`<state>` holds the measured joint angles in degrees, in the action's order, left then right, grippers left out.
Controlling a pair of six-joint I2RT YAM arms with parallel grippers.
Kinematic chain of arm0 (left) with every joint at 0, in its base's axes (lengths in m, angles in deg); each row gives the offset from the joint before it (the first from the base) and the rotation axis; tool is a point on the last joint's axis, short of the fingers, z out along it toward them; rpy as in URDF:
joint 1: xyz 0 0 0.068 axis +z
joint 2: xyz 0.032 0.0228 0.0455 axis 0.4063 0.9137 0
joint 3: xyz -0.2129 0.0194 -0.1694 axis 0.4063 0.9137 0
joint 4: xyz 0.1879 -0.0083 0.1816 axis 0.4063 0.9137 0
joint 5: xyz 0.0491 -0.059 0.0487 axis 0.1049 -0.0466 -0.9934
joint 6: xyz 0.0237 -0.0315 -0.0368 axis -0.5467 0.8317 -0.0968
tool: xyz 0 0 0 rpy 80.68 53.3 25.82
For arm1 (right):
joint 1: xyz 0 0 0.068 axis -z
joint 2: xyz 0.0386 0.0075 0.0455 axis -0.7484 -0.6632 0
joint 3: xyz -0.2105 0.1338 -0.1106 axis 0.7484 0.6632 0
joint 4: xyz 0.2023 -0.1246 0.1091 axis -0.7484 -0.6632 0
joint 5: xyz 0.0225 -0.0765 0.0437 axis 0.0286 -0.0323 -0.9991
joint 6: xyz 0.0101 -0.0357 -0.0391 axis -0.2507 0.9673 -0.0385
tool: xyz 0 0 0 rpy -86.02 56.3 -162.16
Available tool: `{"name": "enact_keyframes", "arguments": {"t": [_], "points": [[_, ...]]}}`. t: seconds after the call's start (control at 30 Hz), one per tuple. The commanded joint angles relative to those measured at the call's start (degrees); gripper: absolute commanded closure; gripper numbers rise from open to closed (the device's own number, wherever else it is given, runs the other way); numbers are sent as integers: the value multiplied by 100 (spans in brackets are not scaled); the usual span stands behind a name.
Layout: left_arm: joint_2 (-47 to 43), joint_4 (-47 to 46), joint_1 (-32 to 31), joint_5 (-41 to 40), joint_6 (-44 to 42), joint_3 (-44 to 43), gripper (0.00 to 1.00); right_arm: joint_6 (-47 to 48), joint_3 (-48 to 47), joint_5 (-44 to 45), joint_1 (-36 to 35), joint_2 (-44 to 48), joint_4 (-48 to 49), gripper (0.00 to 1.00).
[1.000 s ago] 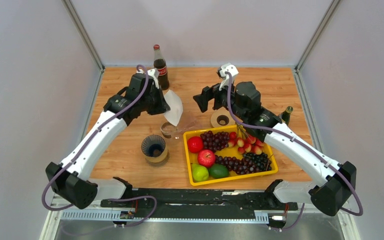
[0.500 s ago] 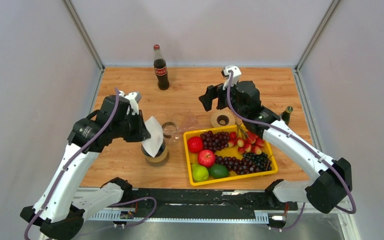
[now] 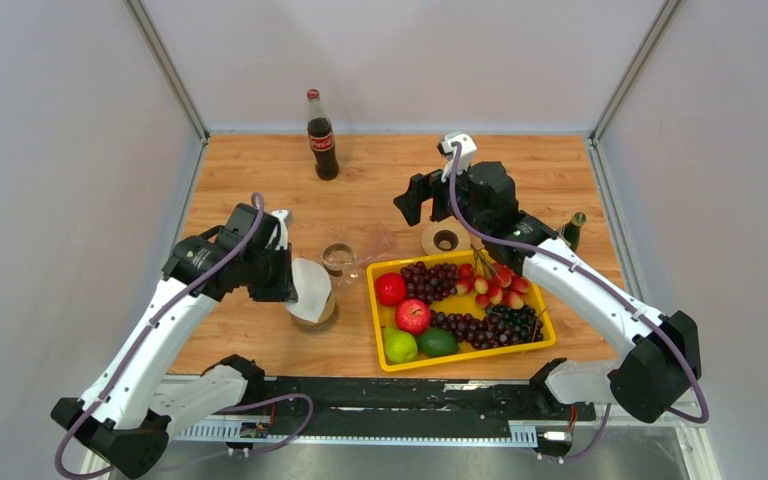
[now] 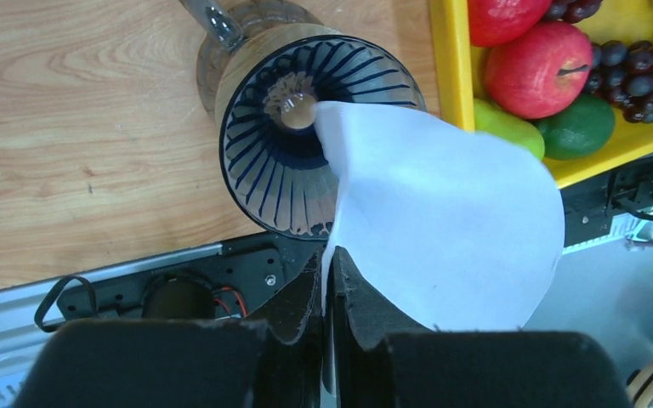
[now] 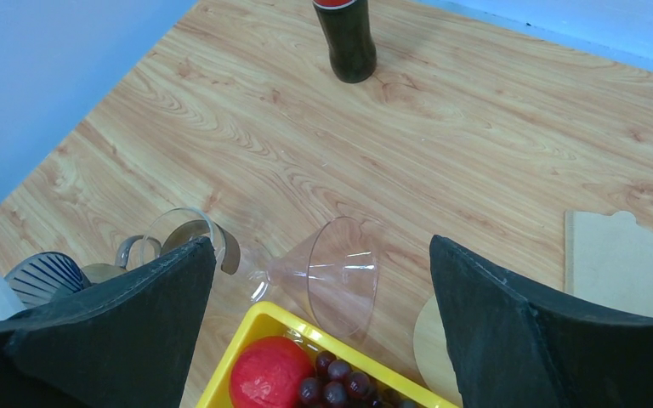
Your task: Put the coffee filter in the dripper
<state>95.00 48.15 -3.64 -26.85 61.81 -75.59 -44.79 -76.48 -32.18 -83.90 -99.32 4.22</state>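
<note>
The left gripper [image 4: 328, 268] pinches the coffee filter [image 4: 442, 229] by its edge, tip pointing into the dripper [image 4: 264, 161] at the worktop's [image 4: 93, 127] near edge

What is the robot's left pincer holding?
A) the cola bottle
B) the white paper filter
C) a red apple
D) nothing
B: the left pincer is pinched shut on the edge of the white paper filter, whose tip hangs over the dripper.

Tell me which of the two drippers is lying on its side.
The clear dripper beside the yellow tray; the dark ribbed dripper stands upright under the paper filter.
</note>
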Motion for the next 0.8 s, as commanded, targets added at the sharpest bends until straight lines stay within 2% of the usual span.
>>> {"name": "enact_keyframes", "arguments": {"t": [0.0,0.17,0.33,0.47,0.63,0.77], "points": [[124,-179,15,-311,-137,73,87,-23,-24,-113,3,0,247,0],[244,-458,16,-215,-169,294,85,-9,-22,-64,7,-26,245,0],[370,-537,11,-502,-218,314,84,30,-24,-61,9,-23,251,0],[488,-508,14,-552,-254,288,80,59,-11,27,8,-29,246,0],[524,-489,11,-681,-254,208,68,66,0,61,8,0,231,0],[481,-452,11,-805,-213,144,66,71,-2,89,11,22,231,0]]}}
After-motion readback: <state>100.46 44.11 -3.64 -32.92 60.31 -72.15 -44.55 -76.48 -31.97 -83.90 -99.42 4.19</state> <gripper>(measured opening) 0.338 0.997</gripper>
